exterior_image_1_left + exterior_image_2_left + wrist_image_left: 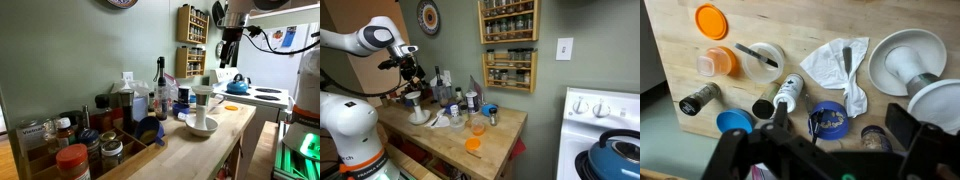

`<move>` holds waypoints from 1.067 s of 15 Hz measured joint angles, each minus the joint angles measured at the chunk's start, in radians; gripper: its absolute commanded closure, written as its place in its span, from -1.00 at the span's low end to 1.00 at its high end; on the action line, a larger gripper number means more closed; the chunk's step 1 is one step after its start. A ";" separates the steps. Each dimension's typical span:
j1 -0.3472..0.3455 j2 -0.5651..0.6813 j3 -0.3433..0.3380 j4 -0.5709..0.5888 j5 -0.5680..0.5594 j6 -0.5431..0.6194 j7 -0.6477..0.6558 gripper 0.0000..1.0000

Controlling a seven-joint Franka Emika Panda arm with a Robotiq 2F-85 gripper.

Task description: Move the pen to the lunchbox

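In the wrist view a dark pen (757,54) lies slantwise across a clear round container (764,68) on the wooden counter (680,45). Beside it stands a small tub with orange contents (716,63), and an orange lid (710,20) lies flat. A second dark, slender object (847,58) rests on a crumpled white cloth (830,65); I cannot tell what it is. My gripper (840,116) hangs high above the counter, open and empty, over a blue bowl (828,122). It shows in both exterior views (228,55) (412,70).
A white bottle (788,92), a pepper grinder (698,98), a blue lid (735,122) and a white juicer bowl (905,55) crowd the counter. Bottles and jars (130,100) stand at the back. A spice rack (508,70) hangs on the wall, and a stove with a blue kettle (236,85) is nearby.
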 measured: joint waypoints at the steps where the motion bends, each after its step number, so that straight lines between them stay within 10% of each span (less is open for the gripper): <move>1: 0.000 0.000 0.000 -0.001 0.000 0.000 0.000 -1.00; 12: -0.002 0.003 -0.001 -0.001 -0.007 0.011 0.000 -1.00; 16: -0.041 0.095 -0.025 -0.008 -0.041 0.223 -0.001 -1.00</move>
